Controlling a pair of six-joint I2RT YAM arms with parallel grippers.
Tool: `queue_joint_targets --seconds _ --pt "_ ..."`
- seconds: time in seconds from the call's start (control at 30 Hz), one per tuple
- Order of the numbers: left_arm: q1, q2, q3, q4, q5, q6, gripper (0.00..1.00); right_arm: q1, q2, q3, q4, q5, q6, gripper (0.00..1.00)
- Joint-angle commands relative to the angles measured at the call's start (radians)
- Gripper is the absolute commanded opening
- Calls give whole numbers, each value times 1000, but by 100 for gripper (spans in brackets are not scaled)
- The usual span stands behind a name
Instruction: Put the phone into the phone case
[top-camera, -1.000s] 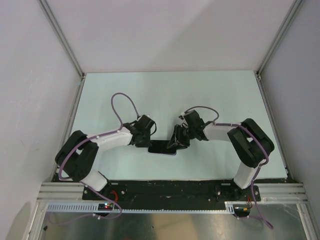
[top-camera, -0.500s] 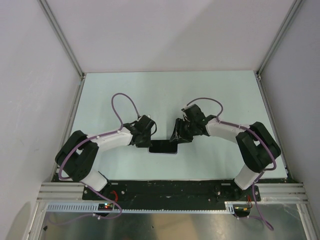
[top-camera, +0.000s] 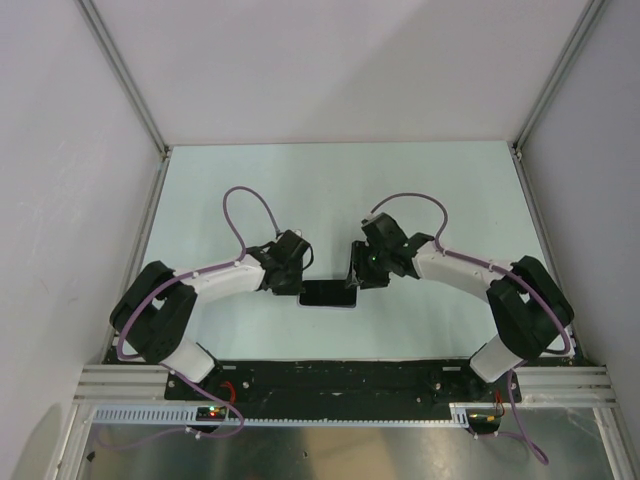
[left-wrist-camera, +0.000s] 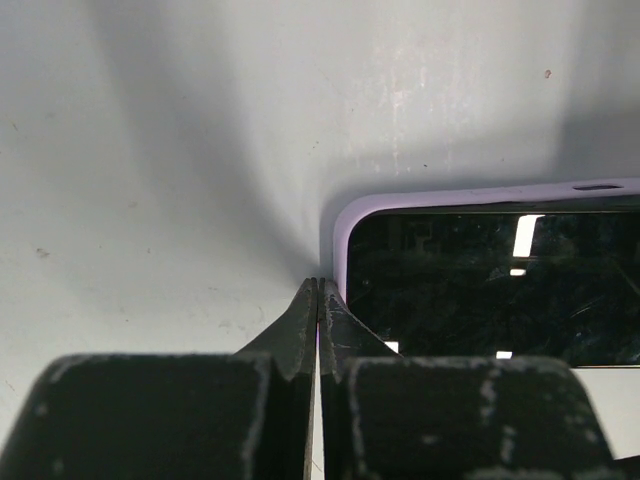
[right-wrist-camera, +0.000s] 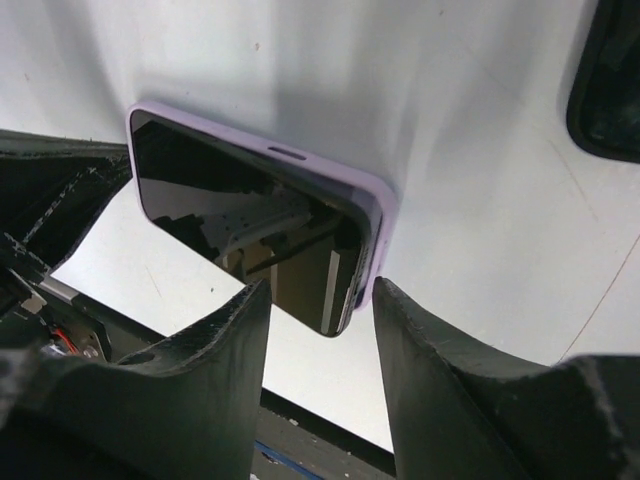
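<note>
1. The phone (left-wrist-camera: 490, 290) lies screen up partly inside the lilac phone case (left-wrist-camera: 345, 215), flat on the table (top-camera: 250, 190) between the 2 arms, toward the near side
2. The left gripper (left-wrist-camera: 318, 295) has its 2 fingers pressed together with nothing between them; the joined tip rests against the rounded corner of the case, which reads as a brace so the case cannot slide off to the left
3. The right gripper (right-wrist-camera: 318, 300) is spread wide and grips nothing; it hovers over the opposite short end, its fingers framing a corner there without visible contact
4. That pose likely suits a downward press or a squeeze on that end to snap a last corner home
5. At the left short end the lilac rim wraps the glass, but at the right short end the phone stands up out of the rim, so the task is not yet done; the near long edge is partly hidden by the fingers, so its seating cannot be told
6. The likely risk is that pressure on 1 end tips or skids the case, which the left brace guards against
</note>
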Motion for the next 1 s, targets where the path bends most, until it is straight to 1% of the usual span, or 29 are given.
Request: queue_joint_targets --seconds 0.0,0.37,0.5,0.73,0.83,0.97 --pt "-10 -40 -4 33 20 -2 0 34 -52 -13 -10 53 13 48" --pt "-9 -50 -9 33 25 1 0 86 -65 -47 -17 109 36 42" --pt "-10 -50 -8 33 29 1 0 97 -58 -53 -13 113 40 35" --pt "-10 -49 -6 32 35 1 0 122 -44 -52 -6 132 48 25" --pt "-10 -47 -6 33 36 -1 0 133 -38 -53 -3 142 52 18" --pt "-10 -46 -8 33 36 -2 0 148 -15 -52 -1 155 56 14"
